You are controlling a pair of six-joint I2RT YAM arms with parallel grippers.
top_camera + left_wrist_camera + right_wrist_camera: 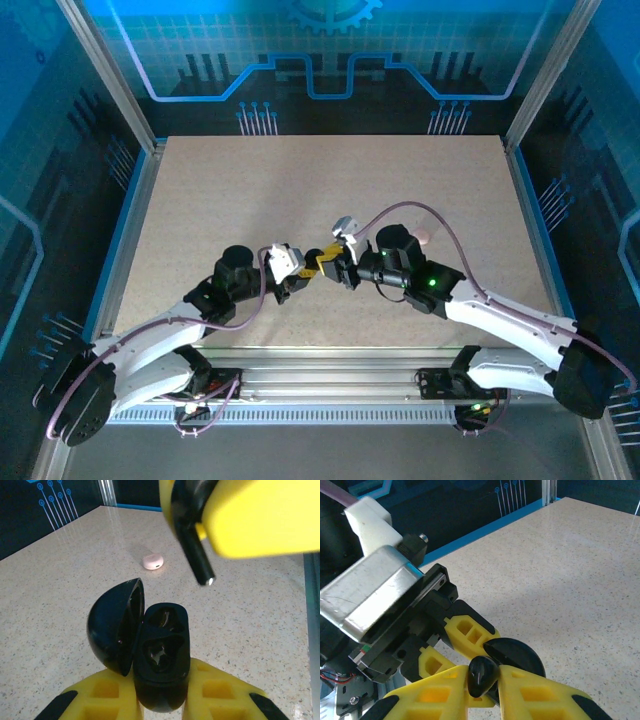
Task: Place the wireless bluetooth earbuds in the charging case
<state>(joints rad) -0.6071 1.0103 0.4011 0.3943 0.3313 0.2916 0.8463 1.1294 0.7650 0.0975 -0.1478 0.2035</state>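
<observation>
Insertion step. Left gripper [160, 700] clamps the black charging case [161, 645] held off the counter, lid open, sockets empty. Right gripper [484, 686] pinches a black earbud [196, 555] just above. Next: align with a socket, then lower.

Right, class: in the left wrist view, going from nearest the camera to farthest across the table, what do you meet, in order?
left hand → open black charging case held in it → small pink object lying on the table → far table edge
</observation>
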